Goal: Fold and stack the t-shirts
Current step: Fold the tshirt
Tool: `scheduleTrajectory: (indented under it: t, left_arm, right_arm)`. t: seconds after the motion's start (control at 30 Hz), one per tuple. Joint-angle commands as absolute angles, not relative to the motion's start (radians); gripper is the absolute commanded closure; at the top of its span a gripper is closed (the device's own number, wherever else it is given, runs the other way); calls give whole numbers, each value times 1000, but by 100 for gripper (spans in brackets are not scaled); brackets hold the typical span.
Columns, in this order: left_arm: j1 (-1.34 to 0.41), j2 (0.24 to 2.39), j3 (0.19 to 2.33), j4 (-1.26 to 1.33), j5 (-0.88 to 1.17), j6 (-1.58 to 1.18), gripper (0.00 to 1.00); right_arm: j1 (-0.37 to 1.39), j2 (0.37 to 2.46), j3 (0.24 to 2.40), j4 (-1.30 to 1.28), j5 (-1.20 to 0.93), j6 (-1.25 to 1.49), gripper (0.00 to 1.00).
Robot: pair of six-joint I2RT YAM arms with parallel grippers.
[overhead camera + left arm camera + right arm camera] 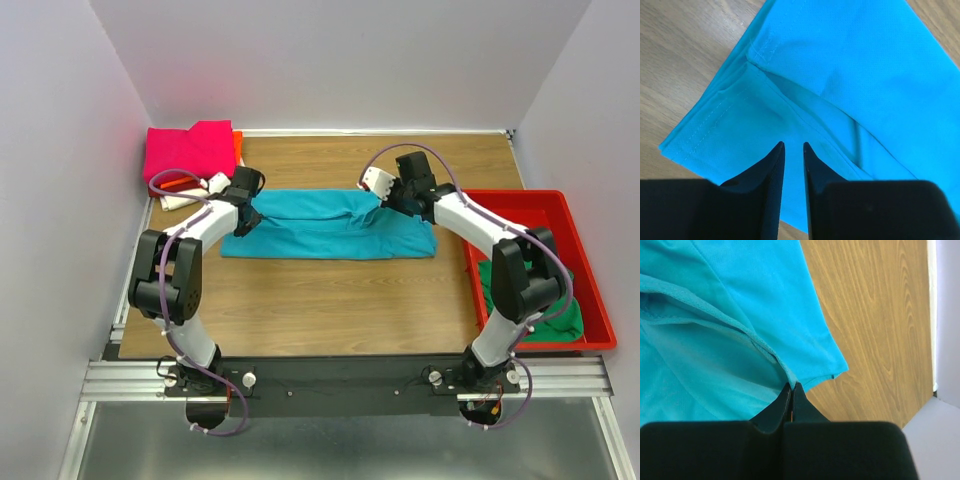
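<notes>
Teal in colour, the t-shirt (330, 225) lies as a long folded band across the middle of the table (330, 310) in the top view. The left gripper (243, 203) is at its 9 o'clock end and the right gripper (388, 196) at its 1 o'clock corner.

Left wrist view: the cloth spreads from the fingertips toward 12 and 3 o'clock. The jaws stand slightly parted, grasping nothing.

Right wrist view: the cloth fills 9 to 12 o'clock. The jaws are clenched on a raised fold of the t-shirt's edge.
</notes>
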State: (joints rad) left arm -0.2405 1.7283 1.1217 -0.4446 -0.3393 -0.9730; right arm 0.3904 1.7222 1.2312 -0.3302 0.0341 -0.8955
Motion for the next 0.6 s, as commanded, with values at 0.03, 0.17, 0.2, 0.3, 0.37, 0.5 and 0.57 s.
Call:
scheduleTrajectory:
  t: [0.03, 0.17, 0.2, 0.3, 0.37, 0.5, 0.57]
  left_arm:
    - [-222, 1674, 1158, -462, -287, -944, 70]
    - [-209, 1618, 1175, -482, -255, -905, 69]
    - [-204, 1608, 1180, -486, -252, -890, 69]
    - [-173, 1528, 1201, -456, -221, -748, 65]
    - [-147, 1432, 1198, -408, -175, -616, 59]
    - [-143, 1192, 1111, -261, -89, -298, 48]
    - [-141, 1061, 1037, -201, -77, -198, 44]
  right_arm:
    - [384, 1807, 1302, -307, 60, -864, 99]
    - [385, 1879, 1361, -295, 84, -848, 99]
    - [385, 1893, 1374, -293, 93, -839, 99]
    - [384, 1957, 1420, -276, 149, -804, 75]
    - [380, 1992, 1442, -201, 247, -750, 34]
    - [359, 1961, 1473, -179, 230, -579, 0]
    - [356, 1903, 1439, -190, 88, -554, 0]
